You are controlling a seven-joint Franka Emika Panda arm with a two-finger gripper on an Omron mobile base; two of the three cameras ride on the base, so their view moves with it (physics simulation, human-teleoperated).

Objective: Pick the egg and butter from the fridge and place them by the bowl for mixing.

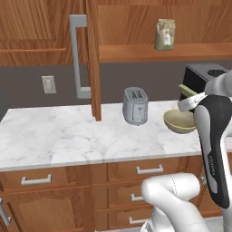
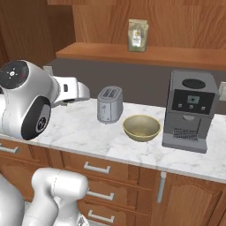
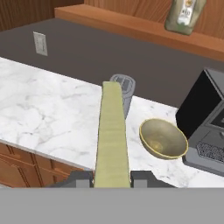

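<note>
Here, end effector point(image 3: 112, 178) clamped on butter point(image 3: 112, 135) — above marble counter point(image 3: 48, 118), bowl point(image 3: 162, 138) just beyond

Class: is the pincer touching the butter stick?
Touching. In the hand view, the pincer clamps the butter stick between both fingertips.

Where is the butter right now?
The butter is clamped in the gripper, above the counter's front edge, left of the bowl.
</note>
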